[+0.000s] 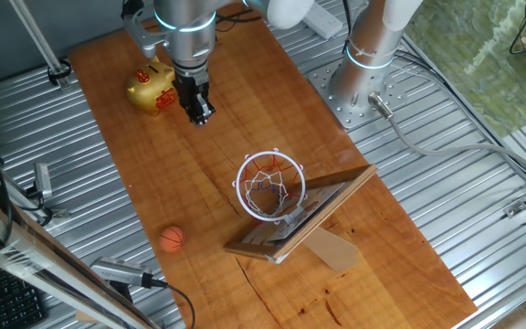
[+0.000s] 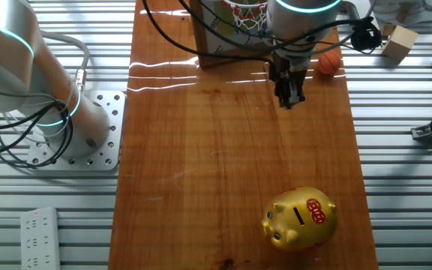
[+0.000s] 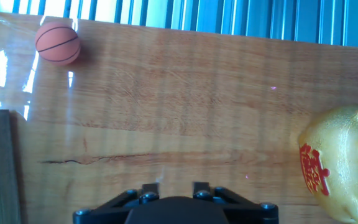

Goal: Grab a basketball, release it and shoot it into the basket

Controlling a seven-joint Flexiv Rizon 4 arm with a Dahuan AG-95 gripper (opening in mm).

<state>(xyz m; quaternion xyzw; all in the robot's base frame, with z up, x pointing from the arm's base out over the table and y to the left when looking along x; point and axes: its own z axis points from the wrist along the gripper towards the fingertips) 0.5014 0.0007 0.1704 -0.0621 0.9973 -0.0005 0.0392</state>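
Nothing is done: our gripper (image 1: 200, 117) hangs slightly open and empty, well apart from the basketball (image 1: 172, 238). We must grab it and shoot into the basket (image 1: 270, 185)

Basketball (image 1: 172, 238): orange, dark seams. Basket (image 1: 270, 185): white ring, red-and-blue-threaded net. Piggy bank (image 2: 300, 218): gold, red markings. Worktop (image 2: 223, 157): brown wood grain.

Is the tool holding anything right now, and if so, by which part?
Nothing is held. The tool hangs above bare wood beside the piggy bank, and the basketball lies alone on the table, far from it.
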